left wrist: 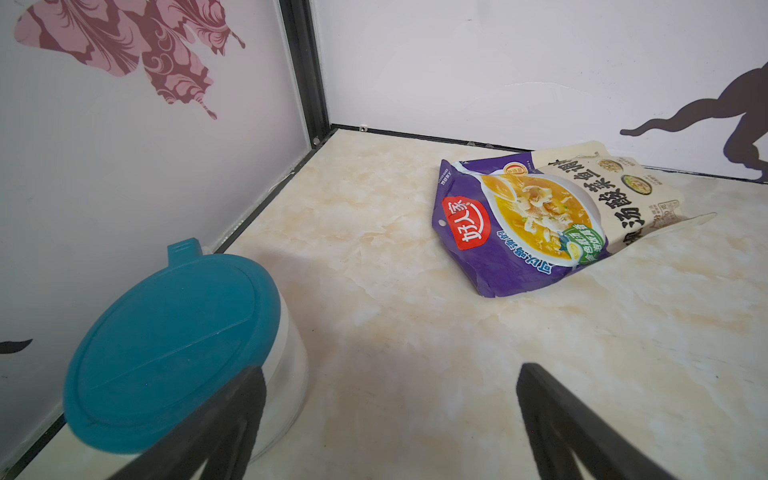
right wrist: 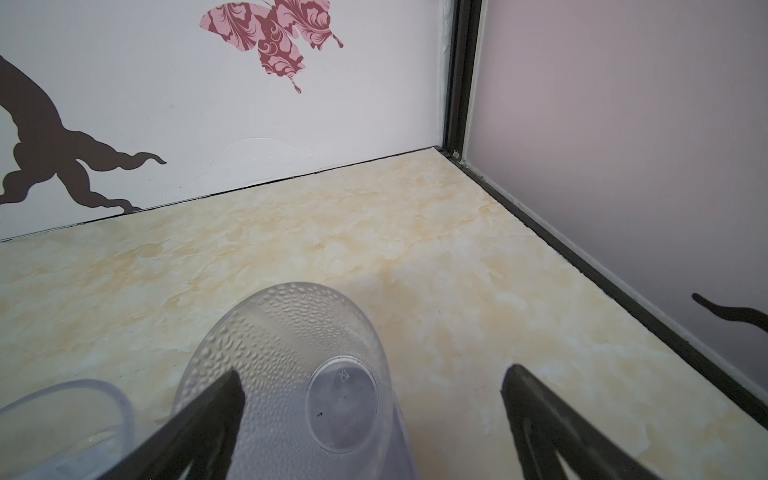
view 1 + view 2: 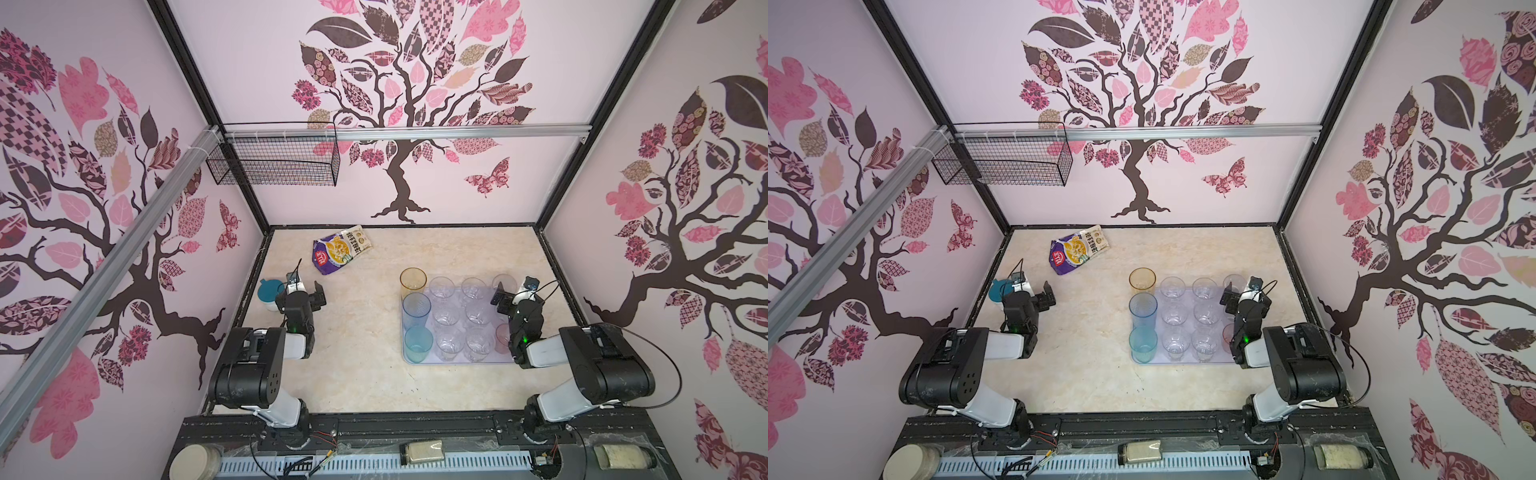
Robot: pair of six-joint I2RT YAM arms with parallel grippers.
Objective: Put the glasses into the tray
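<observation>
The pale-lavender tray lies right of centre. On it stand several glasses in rows: tall amber at the far left corner, tall blue, teal, several clear ones such as, and a pink one half hidden by my right arm. My right gripper hangs open over the tray's far right corner. Below it stands a clear dimpled glass, untouched. My left gripper is open and empty at the far left.
A white jar with a teal lid stands against the left wall, right beside my left gripper. A purple soup packet lies near the back wall. A black wire basket hangs high at the back left.
</observation>
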